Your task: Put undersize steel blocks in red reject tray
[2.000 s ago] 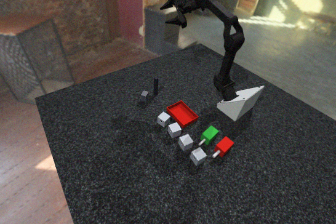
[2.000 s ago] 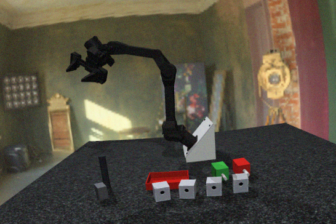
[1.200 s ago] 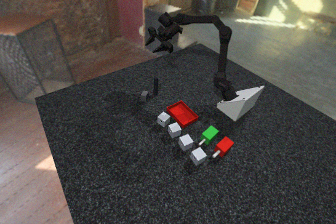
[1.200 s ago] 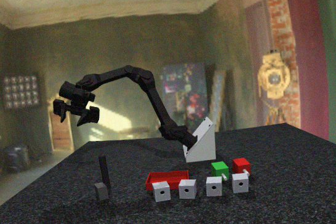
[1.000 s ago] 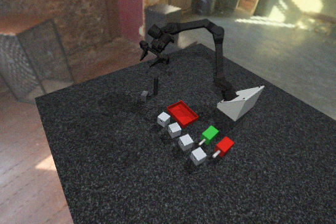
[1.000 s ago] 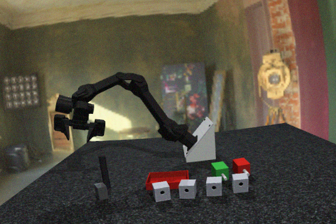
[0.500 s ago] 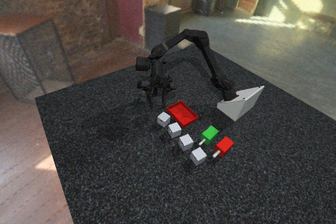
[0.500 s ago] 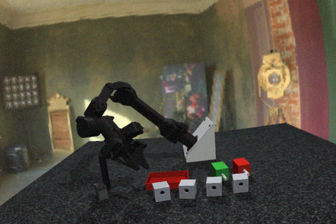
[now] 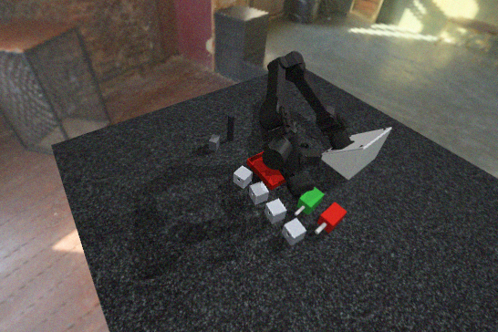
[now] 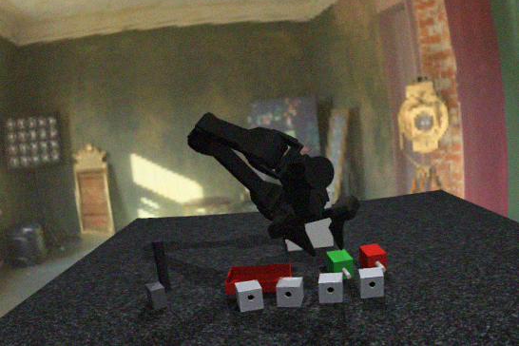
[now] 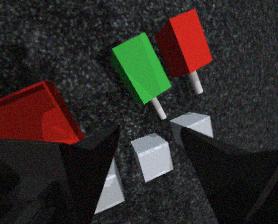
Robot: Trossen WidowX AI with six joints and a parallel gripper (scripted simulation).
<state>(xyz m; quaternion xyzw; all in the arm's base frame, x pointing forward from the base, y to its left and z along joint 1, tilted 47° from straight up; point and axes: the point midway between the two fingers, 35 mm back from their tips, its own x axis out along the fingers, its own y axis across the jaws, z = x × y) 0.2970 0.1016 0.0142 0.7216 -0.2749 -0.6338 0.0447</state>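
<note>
Noting the layout for you: the green GO gauge (image 9: 310, 201) (image 10: 339, 262) (image 11: 141, 70) lies on the surface (image 9: 182, 261) (image 10: 86, 315) (image 11: 245, 110), its pale pin (image 9: 299, 210) (image 10: 346, 274) (image 11: 159, 108) towards the row of four steel blocks (image 9: 275, 211) (image 10: 330, 288) (image 11: 154, 159). The bores face the exterior camera, presumably so you can present the pin squarely to each. The red gauge (image 9: 333, 216) (image 10: 373, 255) (image 11: 187, 42) lies beside the green one; your task gives it no part. The red reject tray (image 9: 277, 184) (image 10: 233, 286) (image 11: 62, 110) sits close behind the row's other end, probably to keep rejects a short carry away. Your end effector (image 9: 296, 188) (image 10: 327, 251) (image 11: 150, 129) is part open, gripping nothing, poised above the surface near the green gauge; likely you mean to grasp its body and spare the pin.

Hard to read: the arm covers part of the tray from the top and hides the fingertips. In the wrist view the fingers cut across two blocks, the tray runs off the left edge, and you see only three blocks. You cannot judge bore size by eye.
</note>
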